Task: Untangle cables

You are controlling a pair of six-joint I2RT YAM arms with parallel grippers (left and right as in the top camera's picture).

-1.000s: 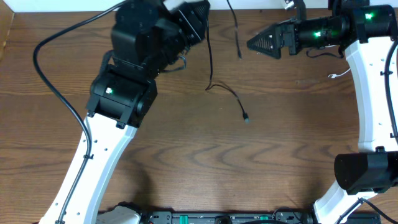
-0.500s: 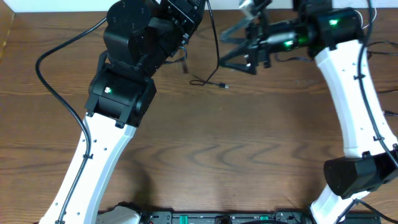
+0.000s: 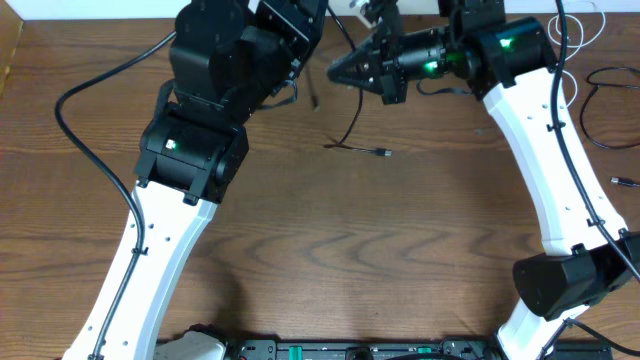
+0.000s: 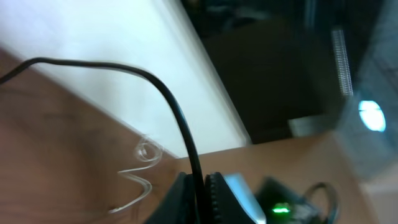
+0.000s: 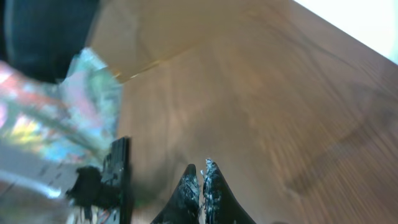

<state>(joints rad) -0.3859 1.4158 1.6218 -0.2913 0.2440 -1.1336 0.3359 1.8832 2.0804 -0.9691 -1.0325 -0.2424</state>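
Left gripper (image 4: 198,186) pinches the black cable (image 4: 186,137); it drops to the surface (image 3: 400,250), free end lying crosswise, plug (image 3: 385,153) pointing right; right gripper (image 5: 200,180) closed, empty.

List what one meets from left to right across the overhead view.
thick black arm wire → left arm → thin black cable with its plug → right arm's white link → black cable loop by the right edge
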